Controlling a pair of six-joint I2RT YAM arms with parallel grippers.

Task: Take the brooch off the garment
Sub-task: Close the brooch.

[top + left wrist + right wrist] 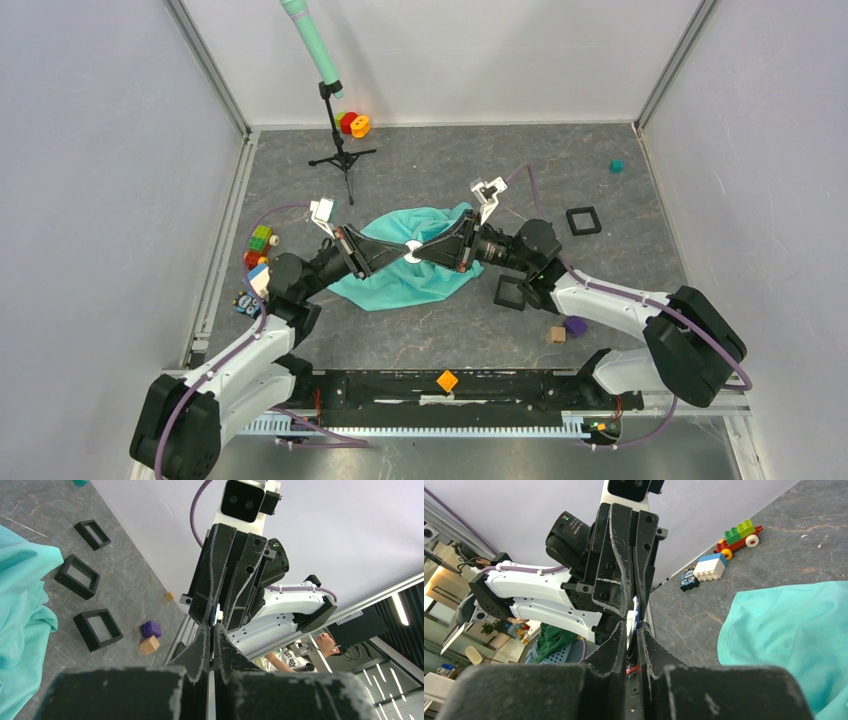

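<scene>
1. One T-shirt (400, 285), and everything else gets placed from it.
2. Grippers, that's two: the left gripper (213, 630) and the right gripper (633, 630), both above the T-shirt.
3. One brooch (411, 252), small and white, over the T-shirt.
4. Black frames (70, 586): one, two, three, all right of the T-shirt.
5. Little blocks (575, 325), and I make it four: teal, purple and two tan to the right of the T-shirt.
6. Toys (710, 567) left of the T-shirt: three.
7. Two round pieces (360, 126), red and orange, beyond the T-shirt.
8. One stand (329, 91) beyond the T-shirt.
</scene>
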